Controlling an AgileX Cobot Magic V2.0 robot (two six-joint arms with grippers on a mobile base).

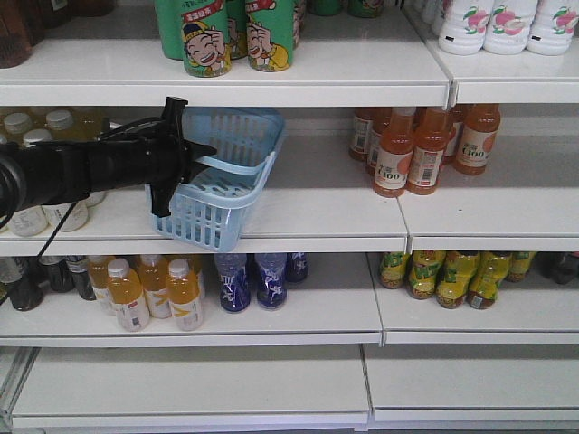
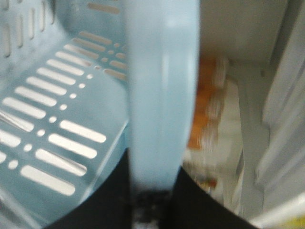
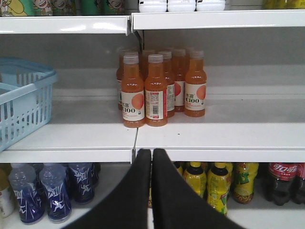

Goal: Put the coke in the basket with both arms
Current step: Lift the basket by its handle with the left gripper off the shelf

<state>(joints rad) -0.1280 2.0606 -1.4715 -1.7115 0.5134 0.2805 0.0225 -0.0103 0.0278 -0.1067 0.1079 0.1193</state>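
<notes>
Presently left fingers [image 1: 194, 154] clamp the slotted light-blue basket [image 1: 206, 221], while right fingers [image 3: 138, 191] sit pressed together.

Basket [image 1: 210, 219] left of juice bottles [image 1: 418, 149]

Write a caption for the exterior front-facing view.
Left gripper grips the handle of the blue basket on the middle shelf, orange bottles alongside.
</notes>
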